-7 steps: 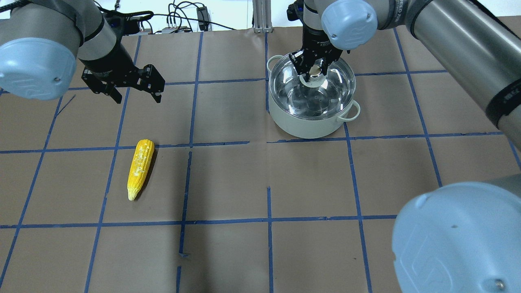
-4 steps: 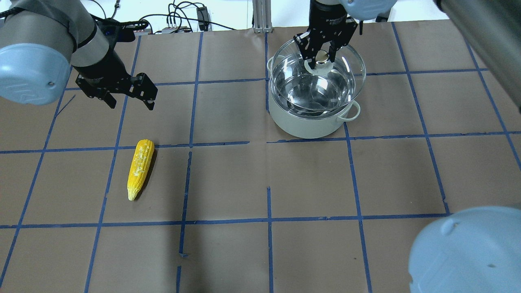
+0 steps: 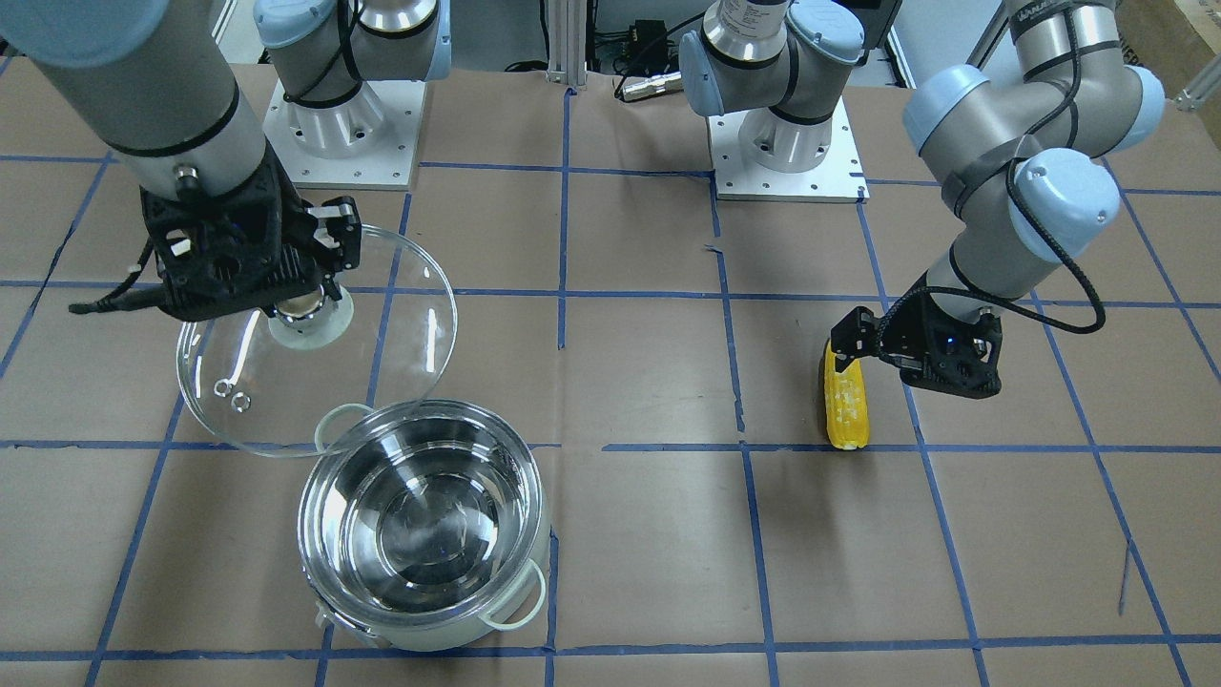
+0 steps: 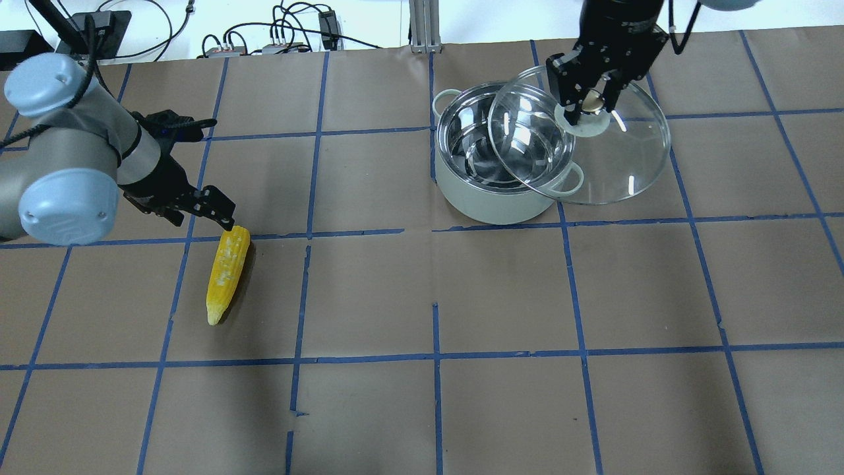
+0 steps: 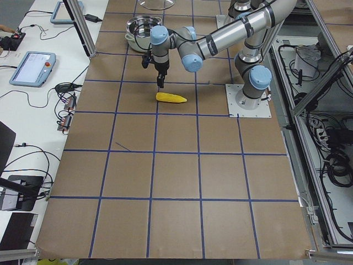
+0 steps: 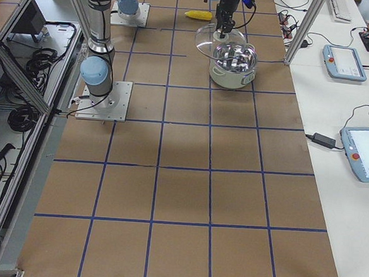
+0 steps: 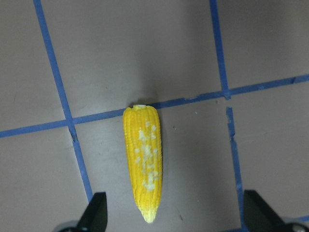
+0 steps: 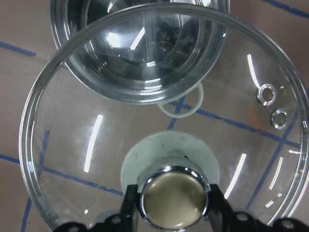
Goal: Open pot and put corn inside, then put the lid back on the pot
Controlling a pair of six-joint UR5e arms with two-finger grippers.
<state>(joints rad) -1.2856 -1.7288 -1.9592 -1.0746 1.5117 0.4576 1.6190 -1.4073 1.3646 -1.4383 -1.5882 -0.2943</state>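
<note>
Right gripper [image 4: 592, 105] clamped on the knob of the lid [image 4: 613, 165], lifted off and beside the open pot [image 4: 491, 198]; left gripper [image 7: 174, 212] spread wide over the corn [image 4: 227, 274] on the table [image 4: 461, 396], seemingly not touching.

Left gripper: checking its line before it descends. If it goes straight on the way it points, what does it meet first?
Probably the corn, which lies lengthwise between the open fingers of the left gripper. Height above it is unclear.
</note>
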